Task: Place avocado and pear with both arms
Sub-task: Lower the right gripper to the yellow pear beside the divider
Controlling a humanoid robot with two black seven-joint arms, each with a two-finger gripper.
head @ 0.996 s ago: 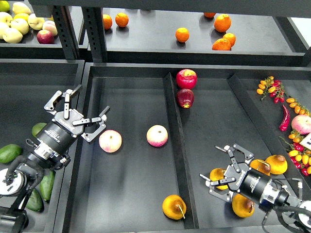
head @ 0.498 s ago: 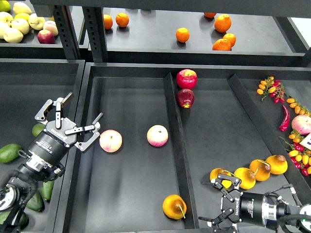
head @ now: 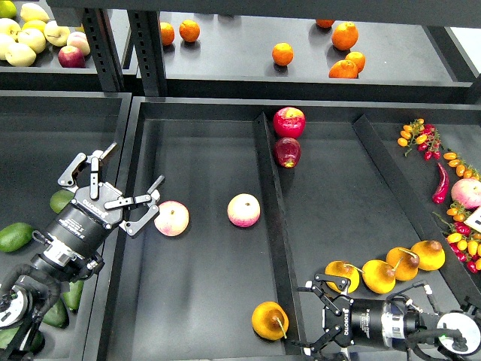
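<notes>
A golden pear (head: 269,320) with a thin stem lies at the front of the middle tray, next to the divider (head: 274,226). Several more pears (head: 378,276) lie in a row in the right compartment. My right gripper (head: 312,316) is open and empty, low at the front, pointing left, with the divider between it and the lone pear. Dark green avocados (head: 73,292) lie in the left bin, partly hidden by my left arm. My left gripper (head: 120,184) is open and empty over the left tray wall, just left of a pink-and-yellow fruit (head: 171,218).
A second pink-and-yellow fruit (head: 243,210) lies in the middle tray. Two red apples (head: 288,122) sit at the divider's far end. Lighter green avocados (head: 15,236) lie at the far left. Oranges (head: 282,53) are on the back shelf. Chillies and small tomatoes (head: 440,184) fill the right bin.
My right gripper has drawn back from the pears toward the front edge and turned left. My left gripper has stayed beside the pink-and-yellow fruit. Both stay open.
</notes>
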